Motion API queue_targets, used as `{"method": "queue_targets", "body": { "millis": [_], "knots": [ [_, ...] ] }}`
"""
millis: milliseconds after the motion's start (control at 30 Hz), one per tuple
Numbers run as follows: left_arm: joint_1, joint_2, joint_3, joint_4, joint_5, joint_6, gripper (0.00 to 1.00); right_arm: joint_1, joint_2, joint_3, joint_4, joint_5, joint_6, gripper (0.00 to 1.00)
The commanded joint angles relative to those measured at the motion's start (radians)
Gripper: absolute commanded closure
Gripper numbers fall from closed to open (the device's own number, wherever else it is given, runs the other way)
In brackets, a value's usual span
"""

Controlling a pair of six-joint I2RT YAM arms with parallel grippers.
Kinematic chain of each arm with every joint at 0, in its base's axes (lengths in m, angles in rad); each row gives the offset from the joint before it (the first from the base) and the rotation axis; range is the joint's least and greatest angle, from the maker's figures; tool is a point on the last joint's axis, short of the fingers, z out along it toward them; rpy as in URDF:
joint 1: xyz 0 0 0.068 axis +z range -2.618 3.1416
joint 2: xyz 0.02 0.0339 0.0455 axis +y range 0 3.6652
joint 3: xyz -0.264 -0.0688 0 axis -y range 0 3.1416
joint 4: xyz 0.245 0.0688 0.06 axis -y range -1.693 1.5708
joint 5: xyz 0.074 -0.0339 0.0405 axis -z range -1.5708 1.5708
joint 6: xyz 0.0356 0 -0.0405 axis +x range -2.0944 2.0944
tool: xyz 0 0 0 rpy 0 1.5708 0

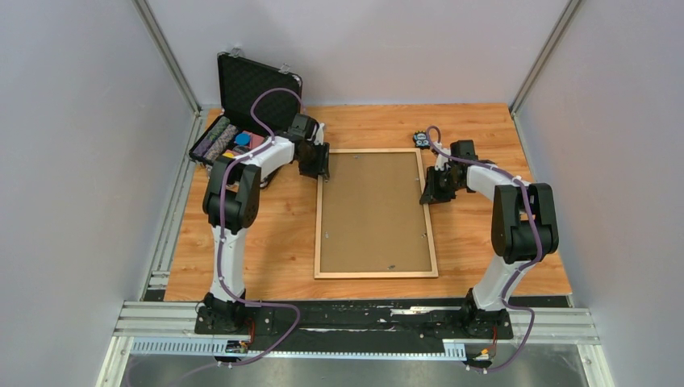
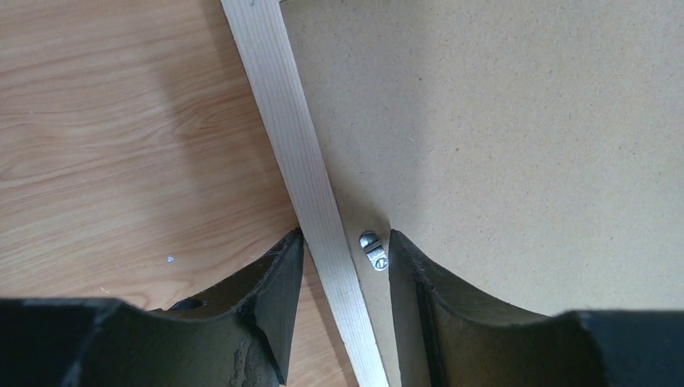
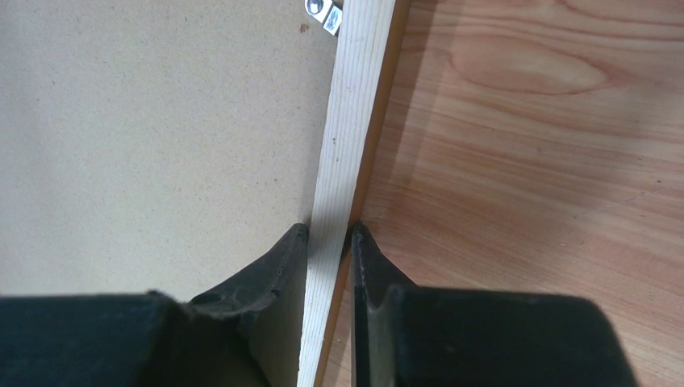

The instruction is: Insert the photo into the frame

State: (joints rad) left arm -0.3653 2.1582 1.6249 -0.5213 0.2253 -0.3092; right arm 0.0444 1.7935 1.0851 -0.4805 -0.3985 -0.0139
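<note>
step: seizing frame (image 1: 377,275), back up, middle of worktop (image 1: 242,242) | right pincer (image 3: 329,232) clamps its right side | left pincer (image 2: 343,242) open astride left side | photo unseen | next: likely close left, then free backing board (image 1: 375,210)

Pale grey walls (image 1: 81,161) enclose a wood-grain table (image 1: 282,234) — evenly lit.
</note>
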Motion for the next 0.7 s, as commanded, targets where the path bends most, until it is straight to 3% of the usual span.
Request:
{"method": "queue_targets", "body": {
  "millis": [0,433,667],
  "knots": [
    [-0.015,0.04,0.009,0.016,-0.03,-0.008,0.52,-0.011,-0.008,-0.011,-0.01,-0.003,-0.025,1.0],
    [-0.016,0.015,-0.031,0.024,-0.036,0.006,0.7,-0.015,-0.009,-0.013,-0.012,-0.01,-0.025,1.0],
    [-0.022,-0.019,-0.068,0.016,-0.017,0.035,0.69,-0.015,-0.005,-0.01,-0.011,-0.01,-0.024,1.0]
  ]
}}
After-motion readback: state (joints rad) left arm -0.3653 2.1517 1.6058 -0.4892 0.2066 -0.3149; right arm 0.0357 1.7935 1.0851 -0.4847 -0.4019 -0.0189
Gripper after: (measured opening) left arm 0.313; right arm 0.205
